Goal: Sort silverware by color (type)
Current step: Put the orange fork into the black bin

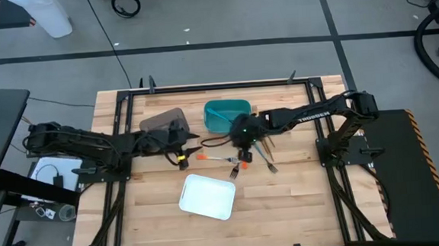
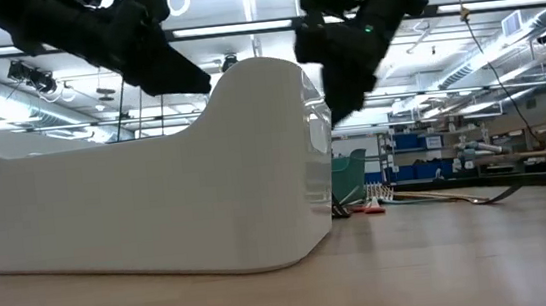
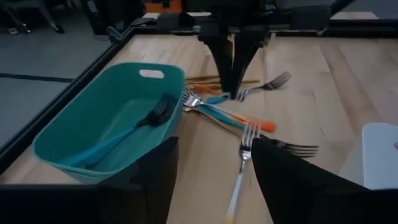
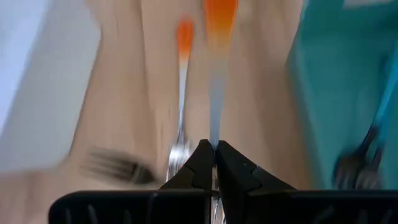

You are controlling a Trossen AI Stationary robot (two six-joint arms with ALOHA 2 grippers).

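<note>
The bench (image 1: 286,210) is bare wood along its near edge and its right side, leaving open room there; a dark frame rims it. At the left, the left arm reaches in low over the bench, its end effector (image 1: 182,157) beside the grey bin (image 1: 160,120) and its fingers (image 3: 155,180) half open with nothing between them. An orange-handled fork (image 3: 239,171) lies on the wood in the gap between those fingers in the left wrist view. Just ahead of the left end effector sits the white tray (image 1: 207,197), toward the near edge; in the low view it blocks most of the bench behind it.

Farther back at centre stands the teal bin (image 1: 226,114), holding a teal fork (image 3: 124,134). Beside the bin's right side the rest of the silverware (image 1: 248,158) lies in a loose crossed pile on the wood: orange, teal and gold handles overlapping, with forks pointing several ways.

The right arm stretches in from the right edge, elbow raised, forearm running leftward over the bench. Its end effector (image 1: 243,140) hangs point-down over the pile, just by the teal bin, fingers pressed together. In the right wrist view they pinch the slim metal neck of an orange-handled utensil (image 4: 219,25), with a second orange-handled fork (image 4: 183,74) lying alongside.
</note>
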